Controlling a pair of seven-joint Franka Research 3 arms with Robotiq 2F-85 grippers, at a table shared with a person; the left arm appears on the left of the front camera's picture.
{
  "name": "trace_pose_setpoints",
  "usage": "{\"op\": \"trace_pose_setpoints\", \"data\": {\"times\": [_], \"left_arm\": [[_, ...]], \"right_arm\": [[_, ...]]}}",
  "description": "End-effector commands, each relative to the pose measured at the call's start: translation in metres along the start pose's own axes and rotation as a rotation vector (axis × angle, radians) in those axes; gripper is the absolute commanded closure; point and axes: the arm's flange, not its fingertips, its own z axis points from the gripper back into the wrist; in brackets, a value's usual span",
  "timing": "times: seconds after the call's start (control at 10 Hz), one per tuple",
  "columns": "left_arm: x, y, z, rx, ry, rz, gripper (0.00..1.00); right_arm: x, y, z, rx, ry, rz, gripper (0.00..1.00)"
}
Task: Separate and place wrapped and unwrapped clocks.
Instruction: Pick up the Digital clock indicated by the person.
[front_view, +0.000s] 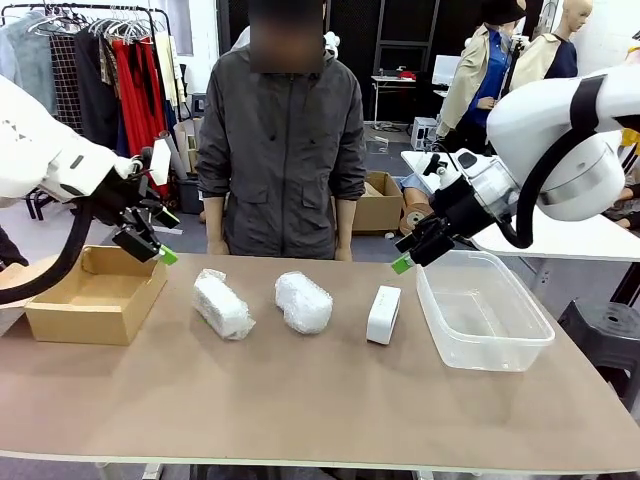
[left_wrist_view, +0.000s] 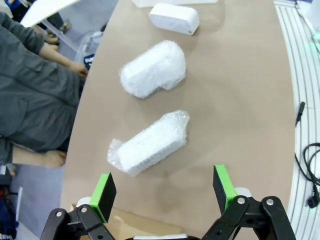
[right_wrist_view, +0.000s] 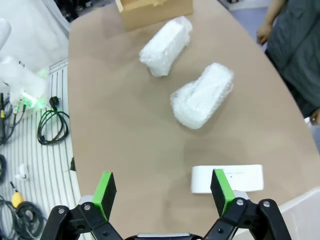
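**Both hands raised and empty, three clocks unsorted**

Front view: the bare clock (front_view: 384, 314) sits on the worktop (front_view: 300, 400) just left of the clear tub (front_view: 497, 350). The rounded wrapped bundle (front_view: 303, 301) lies farther left of the clock, and the blocky wrapped bundle (front_view: 222, 305) beyond that, near the cardboard box (front_view: 60, 322). The left hand (front_view: 152, 246) hangs over the box. The right hand (front_view: 408, 258) hovers above and just to the right of the clock. A person (front_view: 280, 150) stands at the far edge.

Left wrist view: the left hand (left_wrist_view: 162, 188) is spread and grips nothing. The blocky bundle (left_wrist_view: 150, 144) is nearest it, then the rounded one (left_wrist_view: 154, 69), with the clock (left_wrist_view: 174, 18) farthest.

Right wrist view: the right hand (right_wrist_view: 162, 192) is likewise spread and empty, with the clock (right_wrist_view: 227, 178) just beside one green pad.

Risks, as a judgement: loose bubble wrap may crush or slide, so a bundle could slip out. A descent at the clock could knock it against the tub.
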Motion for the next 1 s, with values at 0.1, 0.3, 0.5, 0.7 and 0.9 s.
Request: {"op": "trace_pose_setpoints", "data": {"times": [0.1, 0.3, 0.5, 0.7, 0.9], "left_arm": [[0.000, -0.004, 0.004, 0.000, 0.019, -0.007, 0.00], [0.000, -0.004, 0.004, 0.000, 0.019, -0.007, 0.00], [-0.002, 0.011, 0.000, -0.061, -0.006, -0.043, 0.00], [-0.010, 0.036, 0.001, -0.142, -0.067, -0.093, 0.00], [-0.019, 0.056, 0.001, -0.178, -0.120, -0.101, 0.00]], "right_arm": [[0.000, 0.000, 0.000, 0.000, 0.000, 0.000, 0.00], [0.000, 0.000, 0.000, 0.000, 0.000, 0.000, 0.00], [0.002, -0.014, -0.001, 0.010, -0.045, 0.062, 0.00], [0.005, -0.037, 0.008, 0.077, -0.115, 0.185, 0.00], [0.009, -0.052, 0.018, 0.088, -0.164, 0.255, 0.00]]}}
